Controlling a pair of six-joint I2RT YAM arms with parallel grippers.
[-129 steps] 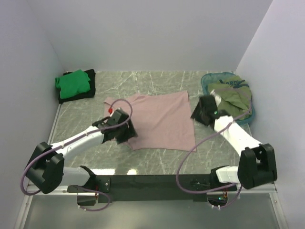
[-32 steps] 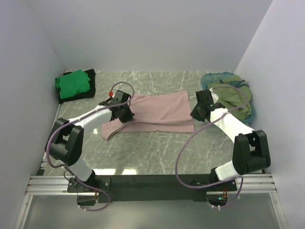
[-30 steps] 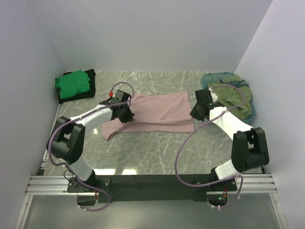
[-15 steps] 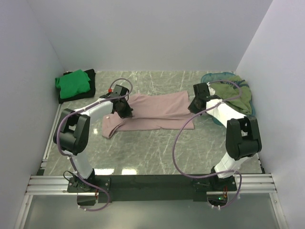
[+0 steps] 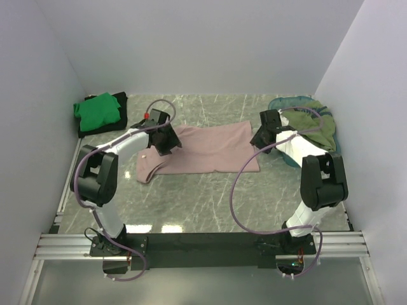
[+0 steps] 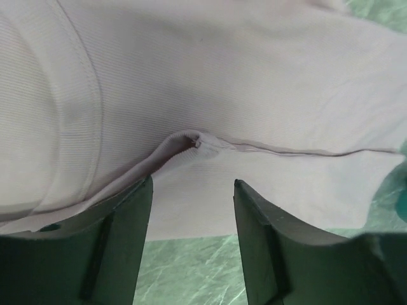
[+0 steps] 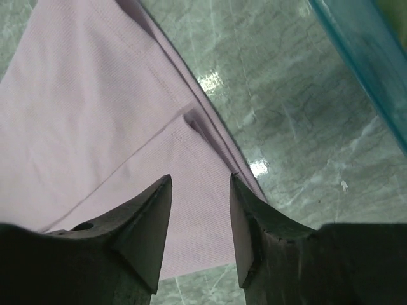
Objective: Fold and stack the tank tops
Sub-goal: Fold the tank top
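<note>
A dusty pink tank top (image 5: 203, 151) lies folded over in the middle of the marble table, a long strip running left to right. My left gripper (image 5: 164, 136) hovers open over its left end; the left wrist view shows the pink cloth (image 6: 210, 108) with a small fold beneath the open jaws (image 6: 193, 190). My right gripper (image 5: 264, 133) hovers open over its right end; the right wrist view shows the pink hem (image 7: 127, 108) beneath the open gripper (image 7: 200, 184). A bright green top (image 5: 96, 109) lies on a black one (image 5: 117, 121) at the far left. An olive green top (image 5: 311, 127) fills the basket.
A teal oval basket (image 5: 277, 105) stands at the far right by the wall; its rim shows in the right wrist view (image 7: 362, 70). White walls close in the table on three sides. The marble table (image 5: 210, 203) is bare in front of the pink top.
The near part of the pink top was carried back to about the middle, making a narrow strip. Both grippers moved back to about the middle of the top and have let go, now open above the cloth.
</note>
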